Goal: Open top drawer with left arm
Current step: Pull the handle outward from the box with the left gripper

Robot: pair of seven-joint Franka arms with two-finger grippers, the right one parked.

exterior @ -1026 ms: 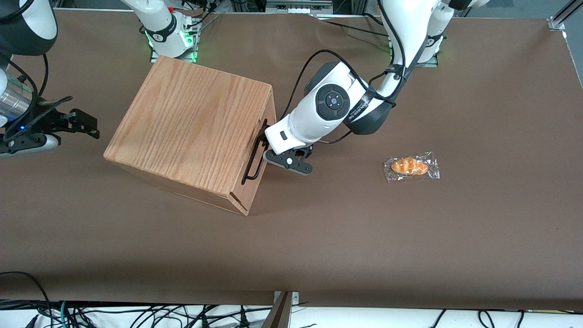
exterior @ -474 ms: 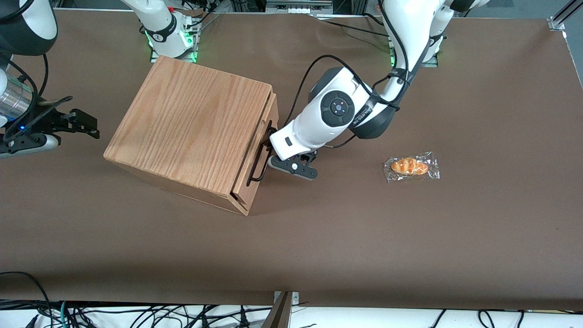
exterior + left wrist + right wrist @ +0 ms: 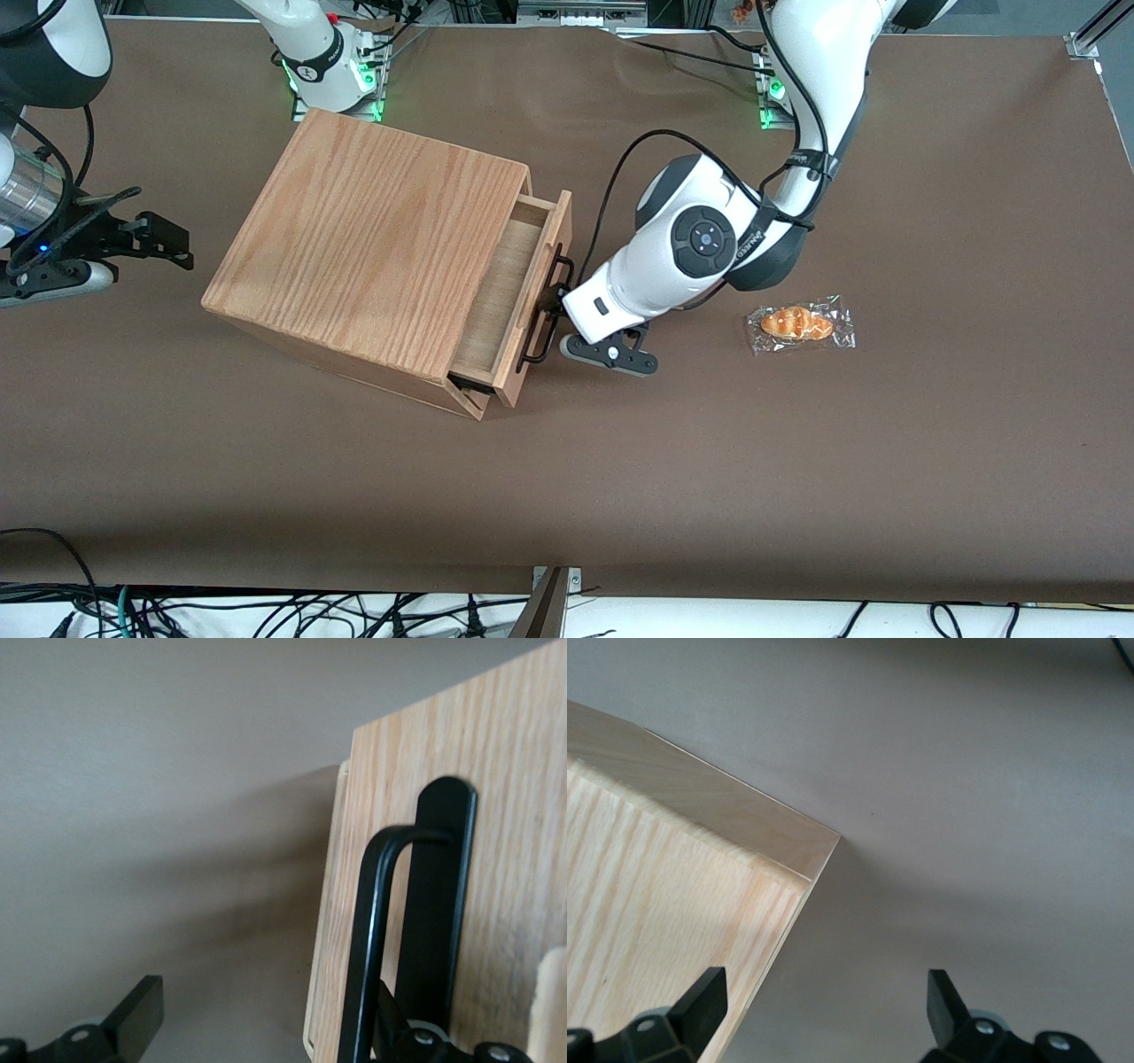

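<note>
Now, top drawer (image 3: 518, 292): pulled partly out of the oak cabinet (image 3: 372, 252), near the table's middle.
Progress: opening well under way; more travel may remain.
Contents: only bare plywood bottom shows; rest hidden.
Handle (image 3: 542, 312): black bar.
Left gripper (image 3: 556, 312): at the handle, one finger hooked inside it; grip state unclear.
Wrapped bread (image 3: 799, 324): toward the working arm's end.

A robotics lab: brown-covered table (image 3: 886, 461), bolted-down arm bases (image 3: 323, 66), loose cables (image 3: 266, 611).

top drawer (image 3: 518, 288) partly out of cabinet (image 3: 368, 257), gripper (image 3: 556, 312) at its handle (image 3: 547, 310).
</note>
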